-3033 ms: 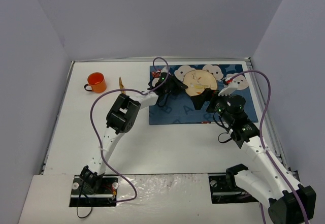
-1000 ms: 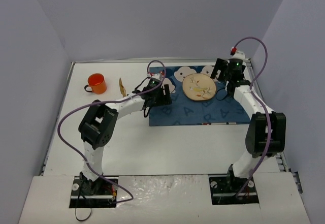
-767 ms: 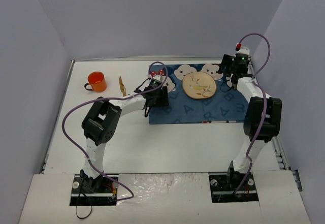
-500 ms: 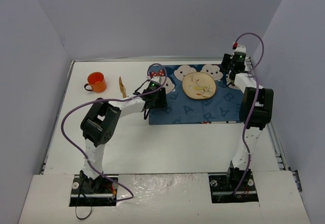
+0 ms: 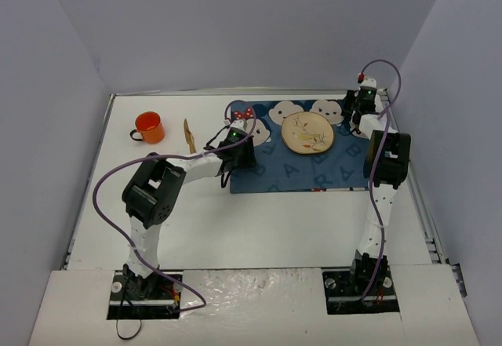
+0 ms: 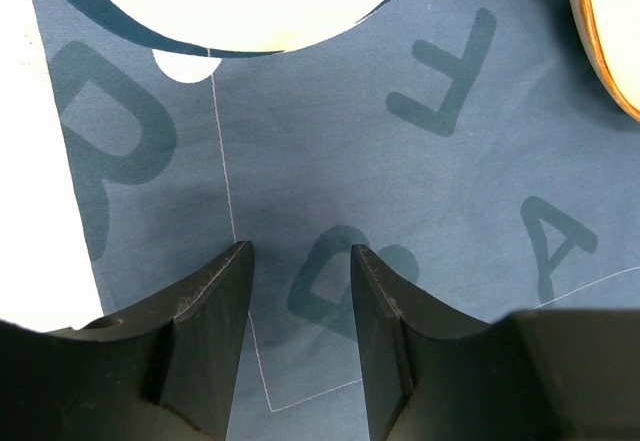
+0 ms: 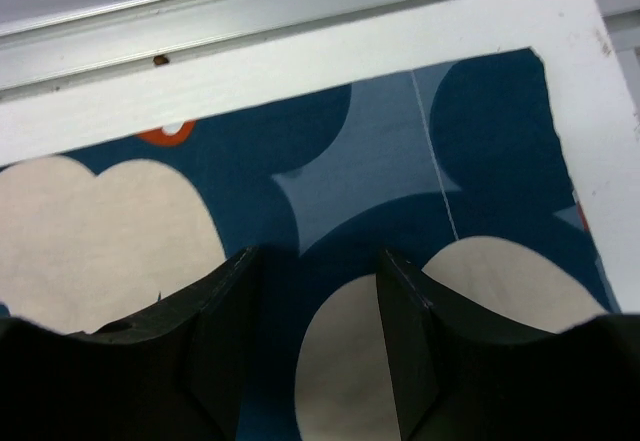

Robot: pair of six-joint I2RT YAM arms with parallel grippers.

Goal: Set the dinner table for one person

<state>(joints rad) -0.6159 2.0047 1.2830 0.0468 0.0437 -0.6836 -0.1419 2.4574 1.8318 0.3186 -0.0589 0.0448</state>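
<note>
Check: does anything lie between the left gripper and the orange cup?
Yes. A thin wooden utensil lies on the dinner table between the left gripper and the orange cup, left of the blue mat. Nothing else visible there.

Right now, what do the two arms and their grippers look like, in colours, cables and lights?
The left arm and right arm have white links and black boxy joint housings. A purple cable loops along each. A small green light glows near each wrist. The left gripper and right gripper have black wedge-shaped fingers.
</note>
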